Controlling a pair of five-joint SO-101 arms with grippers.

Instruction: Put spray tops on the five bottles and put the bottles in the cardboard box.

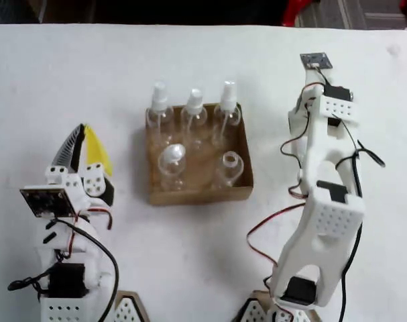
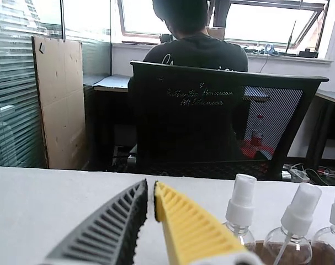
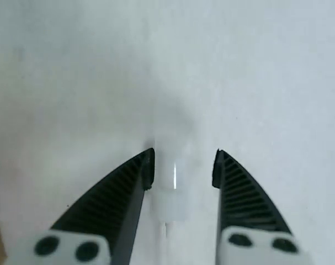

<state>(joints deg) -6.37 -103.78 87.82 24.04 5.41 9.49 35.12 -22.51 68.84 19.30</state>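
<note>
**A:** What carries everything?

**B:** A white tabletop (image 1: 69, 74). The left arm (image 1: 62, 268) sits at its near left corner. The right arm (image 1: 324, 201) stretches up the right side toward the far edge.

**A:** Where is the cardboard box?

**B:** The cardboard box (image 1: 190, 196) lies in the middle of the tabletop, between the two arms, with its open side up. All five bottles are inside it.

**A:** Are they capped?

**B:** The far row of three bottles (image 1: 193, 117) stands upright, and each one has a white spray top. The near-left bottle (image 1: 171, 164) has one too, and the near-right bottle (image 1: 228, 168) has a bare, open neck.

**A:** How is the left claw?

**B:** The left claw (image 2: 150, 185) is just to the left of the box. Its grey finger (image 2: 109, 226) and yellow finger (image 2: 189, 229) are together with nothing between them, and they point toward the far side of the tabletop.

**A:** And the right claw?

**B:** The right claw (image 3: 182, 165) points down at the tabletop, well to the right of the box, with its black fingers (image 3: 120, 193) apart. A loose spray top (image 3: 173, 193) lies on the tabletop between them, close to one finger. I cannot tell whether it touches that finger.
</note>
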